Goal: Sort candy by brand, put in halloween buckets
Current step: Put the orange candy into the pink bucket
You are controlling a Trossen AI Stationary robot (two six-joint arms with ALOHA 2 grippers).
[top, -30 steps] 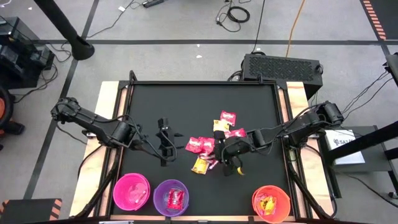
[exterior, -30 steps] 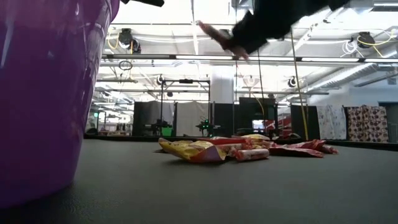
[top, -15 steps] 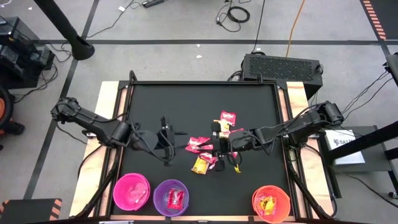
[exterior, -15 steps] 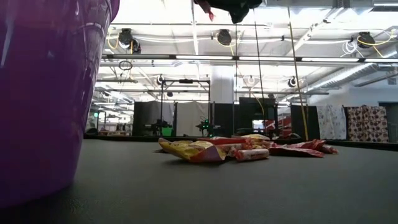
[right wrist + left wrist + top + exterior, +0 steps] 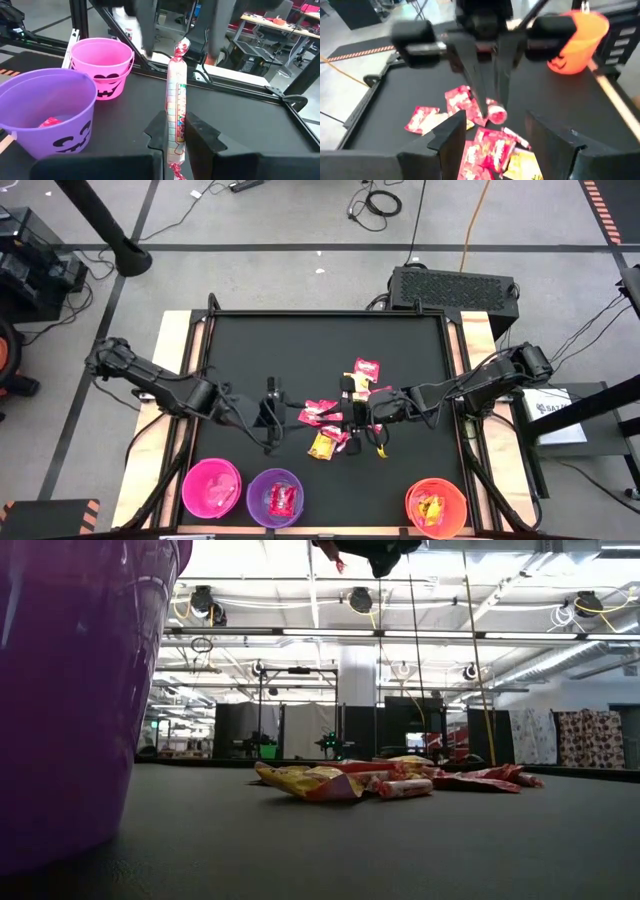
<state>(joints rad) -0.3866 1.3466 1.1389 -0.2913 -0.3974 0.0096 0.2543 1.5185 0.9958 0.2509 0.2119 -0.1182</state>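
Note:
My right gripper (image 5: pixel 177 125) hangs above the candy pile (image 5: pixel 335 418) at mid-table, shut on a pale pink-white candy roll (image 5: pixel 176 95). Red and yellow packets lie flat on the black mat (image 5: pixel 380 780). My left gripper (image 5: pixel 500 145) stands open to the pile's left (image 5: pixel 270 405), facing the right gripper, with nothing between its fingers. The pink bucket (image 5: pixel 211 488), purple bucket (image 5: pixel 275 497) and orange bucket (image 5: pixel 436 506) stand along the near edge. The purple one holds red packets, the orange one yellow ones. My right gripper pinches the candy roll between its two fingers (image 5: pixel 200 134), on the roll's nearer half (image 5: pixel 176 131). The roll lies along the fingers and juts out past their tips (image 5: pixel 496 116). The fingers point nearly level toward the table's left. The roll is lifted clear of the pile.
The purple bucket (image 5: pixel 70 690) fills the left of the low view. The mat's far end (image 5: pixel 320 340) is bare. Wooden table edges (image 5: pixel 172 380) flank the mat; a black box (image 5: pixel 452 285) sits behind the far edge.
My right gripper has risen from the pile with the candy roll and tipped up toward level, then held still. My left gripper has moved a little toward the pile, staying open.

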